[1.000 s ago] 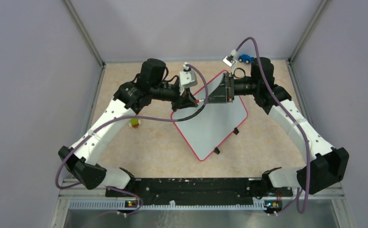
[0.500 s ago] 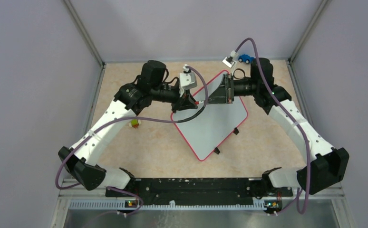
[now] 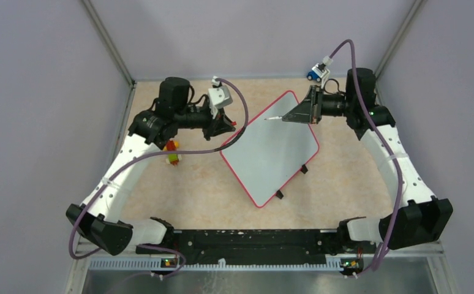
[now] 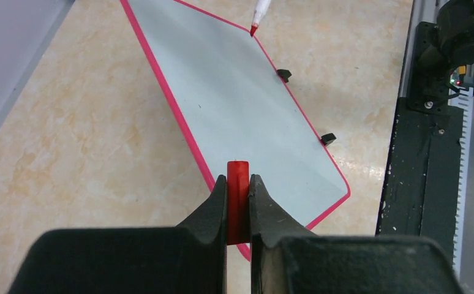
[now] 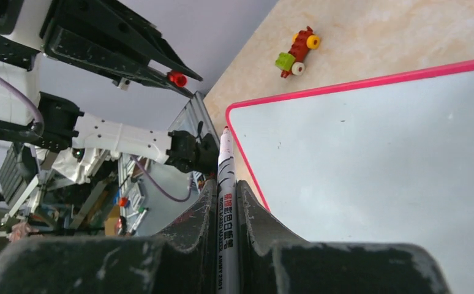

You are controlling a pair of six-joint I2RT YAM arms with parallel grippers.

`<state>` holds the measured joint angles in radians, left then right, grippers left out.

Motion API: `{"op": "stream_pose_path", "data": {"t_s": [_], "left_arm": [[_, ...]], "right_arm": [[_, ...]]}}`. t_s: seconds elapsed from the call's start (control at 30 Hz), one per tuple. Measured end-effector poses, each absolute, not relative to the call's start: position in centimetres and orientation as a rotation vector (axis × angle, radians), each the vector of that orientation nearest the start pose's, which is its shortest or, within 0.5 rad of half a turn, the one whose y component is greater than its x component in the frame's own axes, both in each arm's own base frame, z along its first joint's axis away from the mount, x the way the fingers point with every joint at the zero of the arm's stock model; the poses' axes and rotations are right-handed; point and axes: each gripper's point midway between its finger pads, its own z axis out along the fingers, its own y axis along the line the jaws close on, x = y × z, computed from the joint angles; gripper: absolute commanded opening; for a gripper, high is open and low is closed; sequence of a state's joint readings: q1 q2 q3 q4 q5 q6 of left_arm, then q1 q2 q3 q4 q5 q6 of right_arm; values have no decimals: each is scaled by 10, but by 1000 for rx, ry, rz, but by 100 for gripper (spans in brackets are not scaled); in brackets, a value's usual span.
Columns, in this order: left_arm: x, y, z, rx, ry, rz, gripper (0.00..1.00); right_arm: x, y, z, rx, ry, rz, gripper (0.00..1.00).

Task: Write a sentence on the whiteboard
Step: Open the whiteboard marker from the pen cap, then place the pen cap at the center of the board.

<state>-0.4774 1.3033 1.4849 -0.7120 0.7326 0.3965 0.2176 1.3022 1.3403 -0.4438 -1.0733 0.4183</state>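
Observation:
The whiteboard [image 3: 271,153] lies flat on the table, turned diagonally, with a red-pink frame; in the left wrist view the whiteboard [image 4: 240,104] has a plain white face. The sentence is not in view. My left gripper [image 3: 227,126] hangs beyond the board's left edge, shut on a small red marker cap [image 4: 237,193]. My right gripper [image 3: 291,117] is over the board's far corner, shut on a white marker [image 5: 226,184]. The marker's bare red tip [image 4: 254,29] points left, high above the board.
A small brick toy [image 3: 173,156] of red, green and yellow lies left of the board. A blue toy car [image 3: 313,75] sits at the back near the right arm's cable. Two black feet [image 3: 278,195] stick out of the board's near-right edge.
The two grippers were close together over the board's far corner. They have pulled apart: the left went left with the red cap, the right went right with the uncapped marker.

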Motion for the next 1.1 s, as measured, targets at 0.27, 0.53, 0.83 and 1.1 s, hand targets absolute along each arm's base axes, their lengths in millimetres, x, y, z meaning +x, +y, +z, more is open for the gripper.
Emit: {"op": "stream_pose_path", "data": {"t_s": [0.27,0.53,0.83,1.1], "left_arm": [[281,-216,335,1102,1704,-724,0],[348,-139,278,760,2035,-542,0],[347,-91,146,583,2466,-426,0],[325,-77,67,528,2710,-384,0]], "right_arm": [[274,201,343,-554,1967,1348,0],[269,192,337,-630,1962,1237,0],[262,183,327,-738,1913,1109,0],[253,176,297,-786,1941,1037,0]]}}
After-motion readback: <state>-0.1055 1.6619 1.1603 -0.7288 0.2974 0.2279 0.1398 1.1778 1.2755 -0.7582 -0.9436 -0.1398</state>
